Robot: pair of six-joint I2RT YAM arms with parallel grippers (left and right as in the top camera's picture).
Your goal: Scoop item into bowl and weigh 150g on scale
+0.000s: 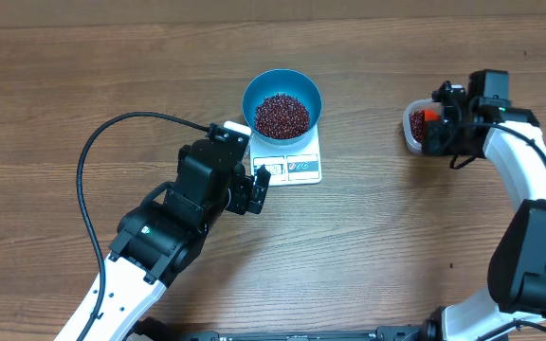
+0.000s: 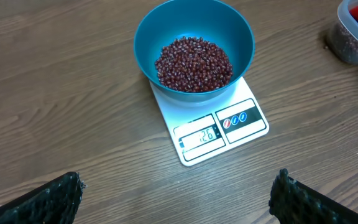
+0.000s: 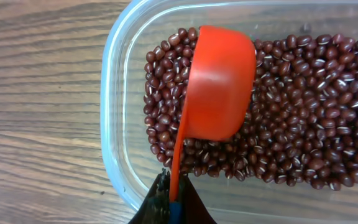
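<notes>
A blue bowl (image 1: 282,102) holding red beans (image 2: 193,64) stands on the white scale (image 1: 302,168); the scale display (image 2: 200,135) reads about 126. My left gripper (image 2: 178,199) hovers open over bare wood just in front of the scale, nothing between its fingers. At the right, a clear plastic container (image 1: 413,127) holds more red beans (image 3: 303,106). My right gripper (image 3: 171,202) is shut on the handle of an orange scoop (image 3: 219,84), which lies tilted on its side, pushed into the beans inside the container.
A black cable (image 1: 98,152) loops over the table left of the left arm. Only the scoop stands between the right gripper and the beans. Wooden tabletop (image 1: 396,237) stretches between scale and container.
</notes>
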